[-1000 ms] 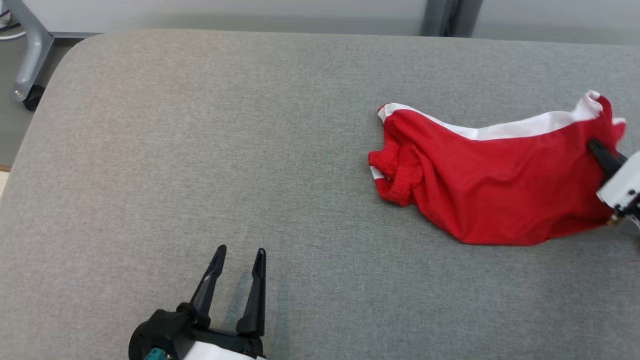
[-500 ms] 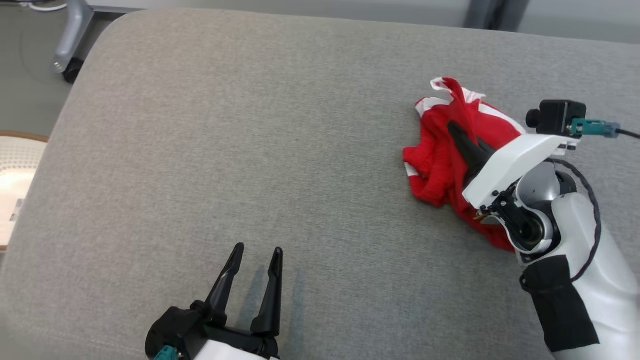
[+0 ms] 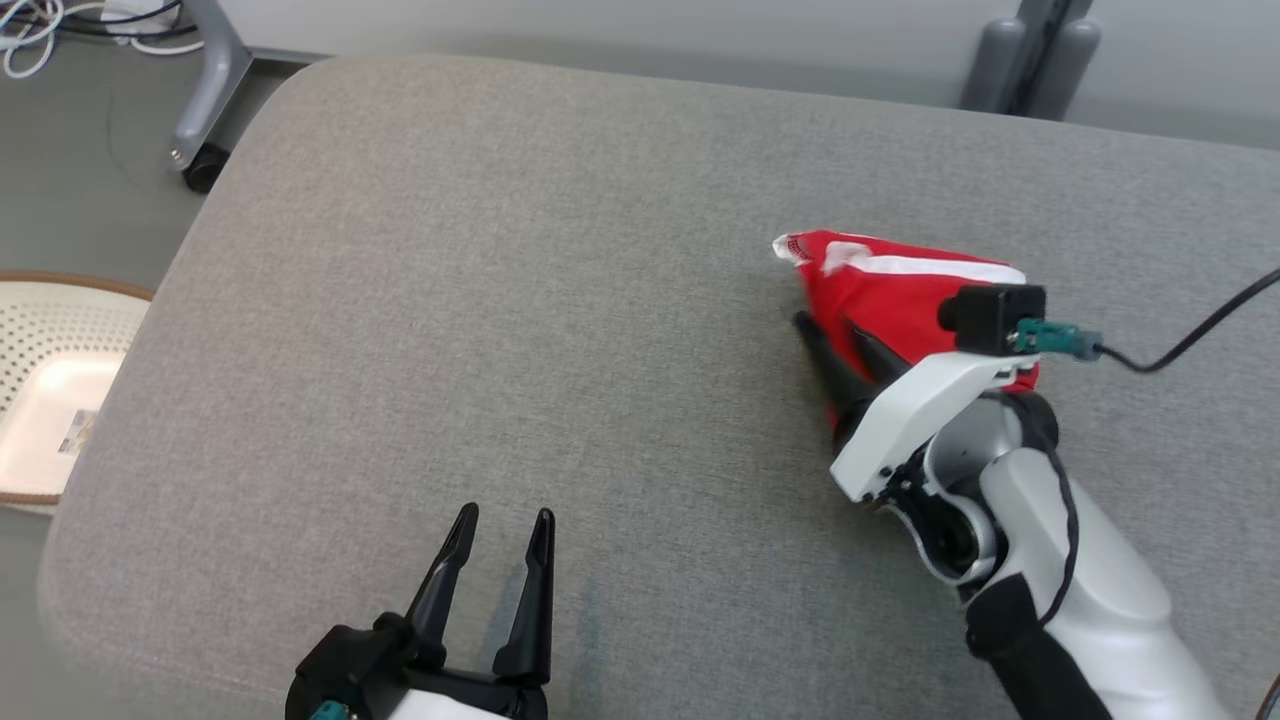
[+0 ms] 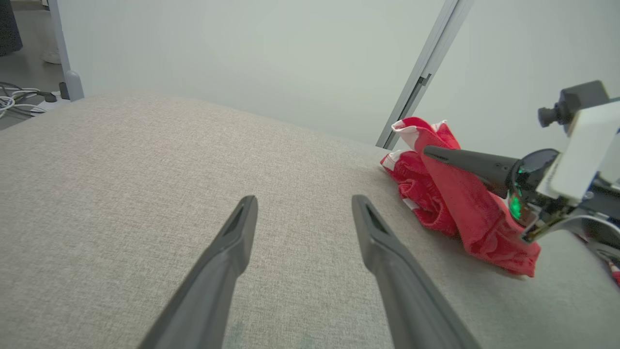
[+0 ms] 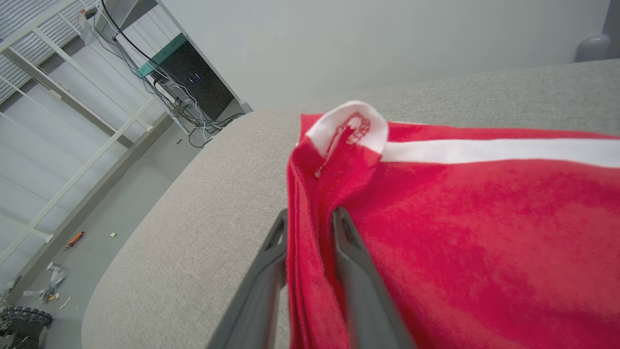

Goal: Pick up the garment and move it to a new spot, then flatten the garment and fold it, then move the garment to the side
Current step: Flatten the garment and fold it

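right gripper (image 3: pixel 830 335) pinching red white-striped cloth garment (image 3: pixel 880 290) | was spread, now bunched, half-raised off grey padded table (image 3: pixel 500 300) | folding underway | left gripper (image 3: pixel 505 520) agape, idle

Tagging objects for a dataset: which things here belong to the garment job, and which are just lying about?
Job: red garment, right gripper pinching it, left gripper open, grey table.
Lying about: white basket, floor cables, wheeled stand leg.

Grey fabric-covered table (image 3: pixel 500 250), pale wall (image 4: pixel 242 48), grey floor (image 3: pixel 90 170), wheeled metal leg (image 3: pixel 205 100), tangled cables (image 3: pixel 30 20), white perforated basket (image 3: pixel 60 320)
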